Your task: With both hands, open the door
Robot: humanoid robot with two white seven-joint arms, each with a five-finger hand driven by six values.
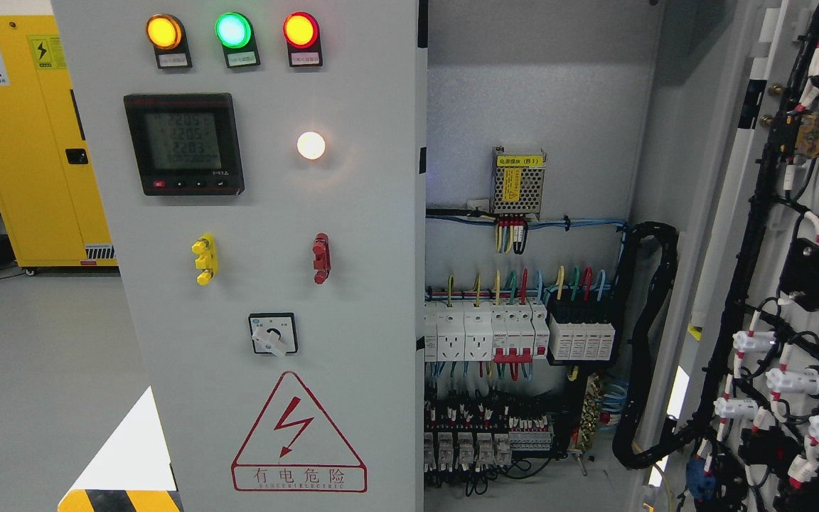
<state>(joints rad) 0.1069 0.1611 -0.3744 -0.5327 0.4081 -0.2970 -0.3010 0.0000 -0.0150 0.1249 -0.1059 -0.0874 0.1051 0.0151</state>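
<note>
At the far left stands a yellow cabinet [33, 142] with warning labels, on a grey floor [40, 370]. A black-and-yellow striped marking [121, 500] lies at the lower edge, near the base of the electrical cabinet.

The left door [267, 284] of the electrical cabinet is closed and fills the centre-left of the view. Its panel carries, top row left to right, an orange lamp [164, 32], a green lamp [233, 30] and a red lamp [301, 30], all lit. Below them sit a digital meter [183, 144] and, to its right, a lit white lamp [311, 145]. Lower down are a yellow handle [205, 259] and a red handle [321, 257], then a rotary switch [273, 334], then a red triangular shock-warning sign [299, 435].

The right door [793, 270] is swung open toward the right edge; its inner face shows black cable looms and white connectors. Between the doors the interior is exposed: a power supply [517, 181] on the back wall, a row of breakers [520, 331] with coloured wires below it, and a black conduit [648, 341] looping at the right.

No hand is in view, so whether the fingers are apart or together cannot be told.
</note>
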